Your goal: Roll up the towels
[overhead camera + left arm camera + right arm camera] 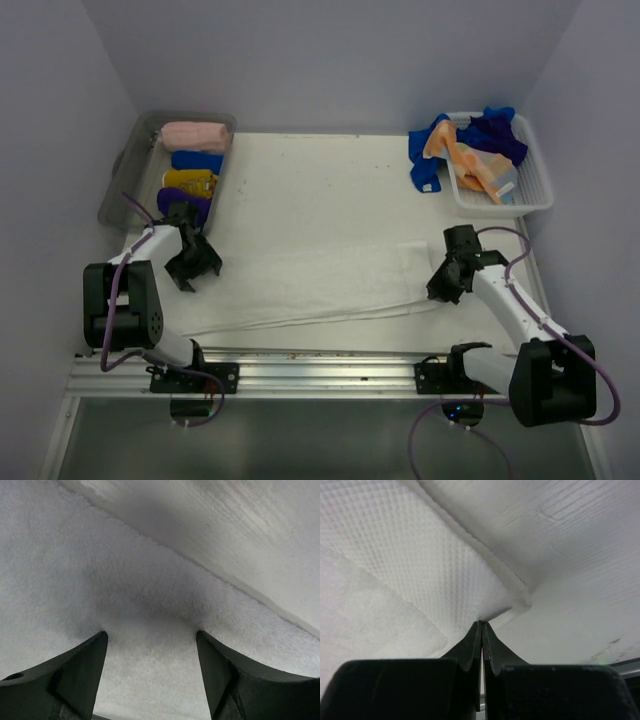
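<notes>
Top view: the white towel (320, 285) lies spread flat across the near half of the table (330, 185). The left gripper (193, 262) stands at its left end and the right gripper (447, 283) at its right end. At far left a grey tub (118, 185) holds four rolled towels in a row: the pink towel (195, 136) farthest, then the blue towel (197, 161), the yellow towel (190, 183) and the purple towel (183, 203). At far right a white basket (530, 190) holds the loose blue and orange towels (470, 150). Left wrist view: the left gripper (151, 633) has its fingers (85, 665) spread wide, holding nothing, directly over the white towel (75, 580) near its edge. Right wrist view: the right gripper (482, 623) has its fingers (470, 647) pressed together, pinching a corner of the white towel (420, 555).
</notes>
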Controlling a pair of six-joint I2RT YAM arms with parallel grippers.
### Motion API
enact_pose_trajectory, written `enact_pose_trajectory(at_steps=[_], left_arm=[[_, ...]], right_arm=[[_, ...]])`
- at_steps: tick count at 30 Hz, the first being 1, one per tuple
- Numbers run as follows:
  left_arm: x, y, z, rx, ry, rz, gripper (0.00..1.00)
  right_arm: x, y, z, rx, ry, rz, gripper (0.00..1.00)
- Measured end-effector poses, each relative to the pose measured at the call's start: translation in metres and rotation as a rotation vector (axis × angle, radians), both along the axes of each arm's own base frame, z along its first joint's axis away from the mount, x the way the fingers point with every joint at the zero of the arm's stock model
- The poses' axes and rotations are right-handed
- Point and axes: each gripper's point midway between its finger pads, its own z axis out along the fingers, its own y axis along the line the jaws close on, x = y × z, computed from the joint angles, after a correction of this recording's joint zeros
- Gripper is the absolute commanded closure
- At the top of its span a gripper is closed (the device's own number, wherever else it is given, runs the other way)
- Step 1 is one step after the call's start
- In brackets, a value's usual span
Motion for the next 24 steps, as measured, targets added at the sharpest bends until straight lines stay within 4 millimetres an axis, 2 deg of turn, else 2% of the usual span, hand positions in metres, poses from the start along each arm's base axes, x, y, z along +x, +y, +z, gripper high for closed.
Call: enact_pose_trajectory(at_steps=[7,13,15,16,17,21,24], left_arm=[[0.0,0.0,0.0,0.001,0.001,-0.002,0.24],[0.0,0.0,0.0,-0.001,0.0,-0.002,0.24],[0.0,0.0,0.0,-0.001,0.0,-0.003,0.24],[0.0,0.0,0.0,-0.002,0.0,-0.003,0.24],[0.0,0.0,0.0,-0.001,0.0,-0.003,0.24],[0.001,0.0,0.003,0.0,-0.009,-0.003,0.24],[0.007,0.001,0.01,0.003,-0.035,-0.004,0.24]], right_arm=[[-0.009,-0.003,0.024,-0.008,-0.022,0.007,1.0],[-0.021,-0.004,0.014,-0.015,0.03,0.005,1.0],[-0.029,-0.005,0.004,-0.018,0.068,0.005,0.87],[-0.034,-0.006,0.0,-0.022,0.089,0.006,0.72],[-0.037,-0.007,-0.001,-0.029,0.107,0.006,0.65],[-0.034,-0.012,0.001,-0.055,0.1,0.017,0.53],[-0.013,-0.014,0.017,-0.078,0.057,0.033,0.45]])
